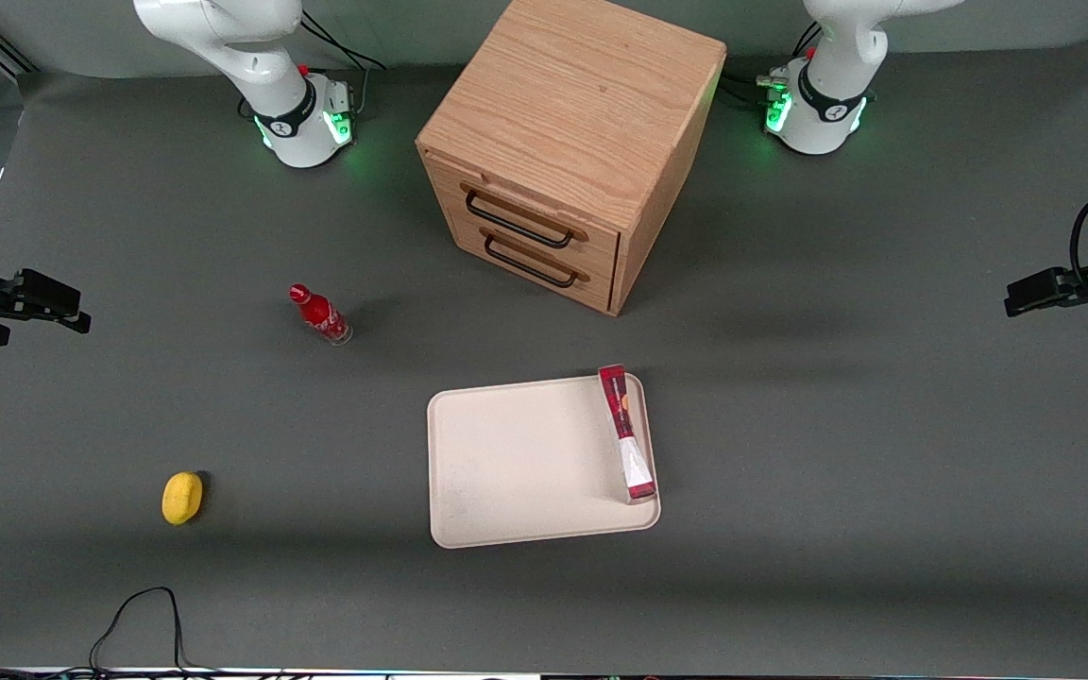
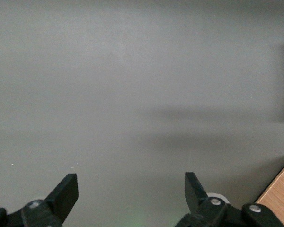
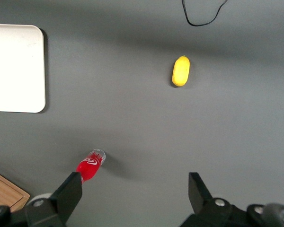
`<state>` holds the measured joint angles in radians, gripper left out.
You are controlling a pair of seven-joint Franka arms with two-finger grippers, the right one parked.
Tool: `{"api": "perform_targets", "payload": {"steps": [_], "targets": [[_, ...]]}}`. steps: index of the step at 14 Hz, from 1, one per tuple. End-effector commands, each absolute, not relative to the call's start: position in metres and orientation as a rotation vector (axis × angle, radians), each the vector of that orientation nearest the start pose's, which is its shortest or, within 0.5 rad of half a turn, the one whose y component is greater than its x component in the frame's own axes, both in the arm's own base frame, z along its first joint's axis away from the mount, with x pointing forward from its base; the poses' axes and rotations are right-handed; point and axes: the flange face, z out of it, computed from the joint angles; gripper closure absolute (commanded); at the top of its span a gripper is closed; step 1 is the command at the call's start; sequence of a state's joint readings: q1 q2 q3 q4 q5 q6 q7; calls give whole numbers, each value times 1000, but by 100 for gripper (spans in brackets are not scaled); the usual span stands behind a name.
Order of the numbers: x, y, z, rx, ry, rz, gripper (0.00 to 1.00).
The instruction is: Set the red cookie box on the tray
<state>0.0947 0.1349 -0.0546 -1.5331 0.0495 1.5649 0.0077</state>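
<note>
The red cookie box (image 1: 626,433) stands on its long edge on the cream tray (image 1: 516,463), along the tray's rim toward the working arm's end of the table. Two corners of the tray (image 3: 16,68) also show in the right wrist view. My left gripper (image 1: 1016,300) hovers far off toward the working arm's end of the table, well apart from the box and tray. In the left wrist view the gripper (image 2: 131,189) is open, with nothing between its fingers and only bare grey table below it.
A wooden two-drawer cabinet (image 1: 568,142) stands farther from the front camera than the tray; its corner (image 2: 280,198) shows beside my gripper. A small red bottle (image 1: 320,314) and a yellow fruit (image 1: 182,497) lie toward the parked arm's end. A black cable (image 1: 138,614) loops near the front edge.
</note>
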Motion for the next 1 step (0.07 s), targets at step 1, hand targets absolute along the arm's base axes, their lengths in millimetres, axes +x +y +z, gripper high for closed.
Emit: {"api": "perform_targets", "payload": {"steps": [1], "targets": [[593,21,573,-3096,-1,156,0]]}}
